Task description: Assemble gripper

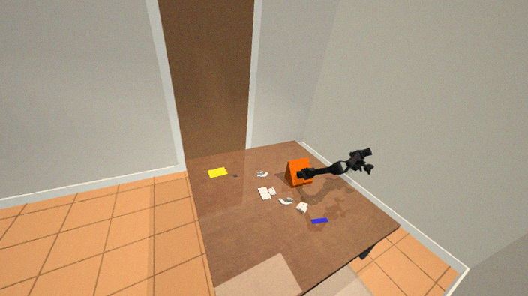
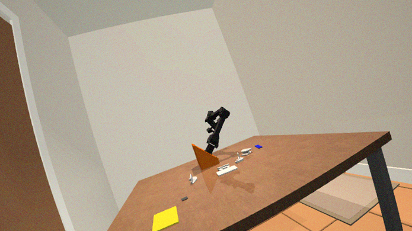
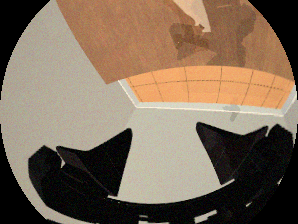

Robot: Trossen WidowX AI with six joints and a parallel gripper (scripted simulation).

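My gripper (image 1: 369, 161) (image 2: 207, 125) (image 3: 165, 128) is open and empty, raised high and well away from the white parts. One curved white jaw (image 1: 262, 174) (image 2: 192, 179) lies apart on the table; another curved white jaw (image 1: 286, 201) (image 2: 239, 159) lies nearer the blue piece. A flat white rectangular part (image 1: 264, 193) (image 2: 226, 171) lies beside a small white part with cut-outs (image 1: 271, 190) (image 2: 223, 166). Another blocky white part (image 1: 302, 207) (image 2: 246, 151) lies past the second jaw. I cannot tell which is the gripper base or the housing plate. Pins and teeth are too small to make out.
An orange wedge-shaped block (image 1: 299, 171) (image 2: 206, 159) stands by the arm's foot. A yellow plate (image 1: 217, 171) (image 2: 165, 219), a small dark piece (image 1: 235, 175) (image 2: 184, 198) and a blue piece (image 1: 319, 220) (image 2: 258, 146) lie on the table (image 1: 238, 235) (image 2: 291, 170) (image 3: 115, 45).
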